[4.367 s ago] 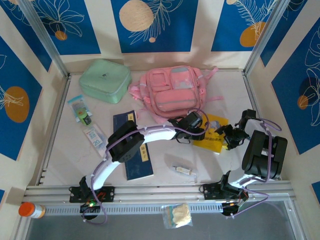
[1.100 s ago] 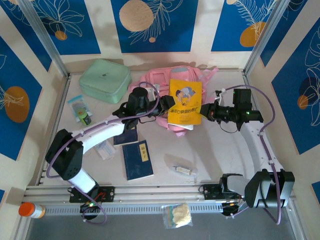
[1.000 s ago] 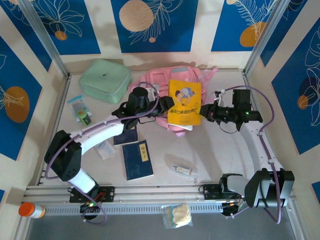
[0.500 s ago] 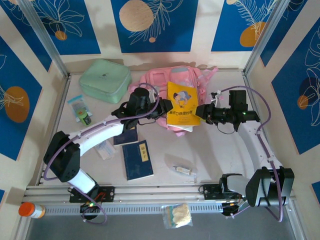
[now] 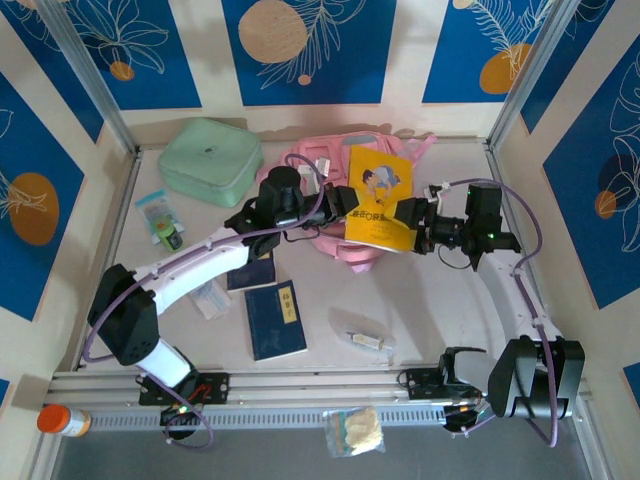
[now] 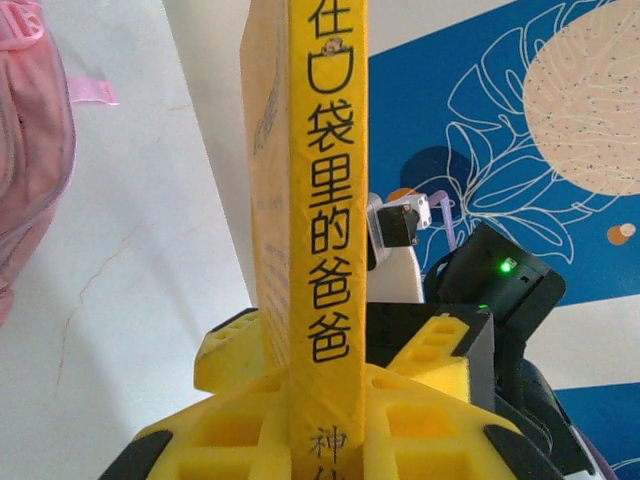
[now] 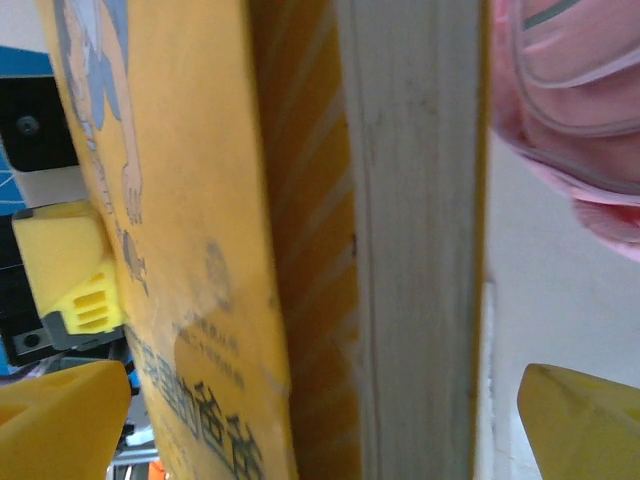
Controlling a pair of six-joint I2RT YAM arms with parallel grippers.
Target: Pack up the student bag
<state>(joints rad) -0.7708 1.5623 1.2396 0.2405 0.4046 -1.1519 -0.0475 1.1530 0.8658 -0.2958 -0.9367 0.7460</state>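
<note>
Two tools meet at a yellow book [image 5: 378, 195] held tilted over the pink bag [image 5: 312, 158], which lies at the back of the desk [image 5: 440, 300]. Whether the bag's mouth is open I cannot tell. The left tool [image 5: 338, 200] grips the book's left edge, and the right tool [image 5: 405, 214] sits at its right edge. A closed mint case [image 5: 208, 160] lies left of the bag, with two blue books [image 5: 275, 318] in front. The desk right of the bag is bare. Blue-patterned walls [image 5: 300, 50] ring the desk.

From the left wrist, the left tool [image 6: 325, 370] is clamped narrow on the book [image 6: 325, 200] at its spine. Bare desk [image 6: 150, 250] separates it from the bag [image 6: 30, 150].

From the right wrist, the right tool [image 7: 320, 420] stands wide, a finger on either side of the book [image 7: 200, 200]. The bag [image 7: 570, 120] lies just beyond.
</note>
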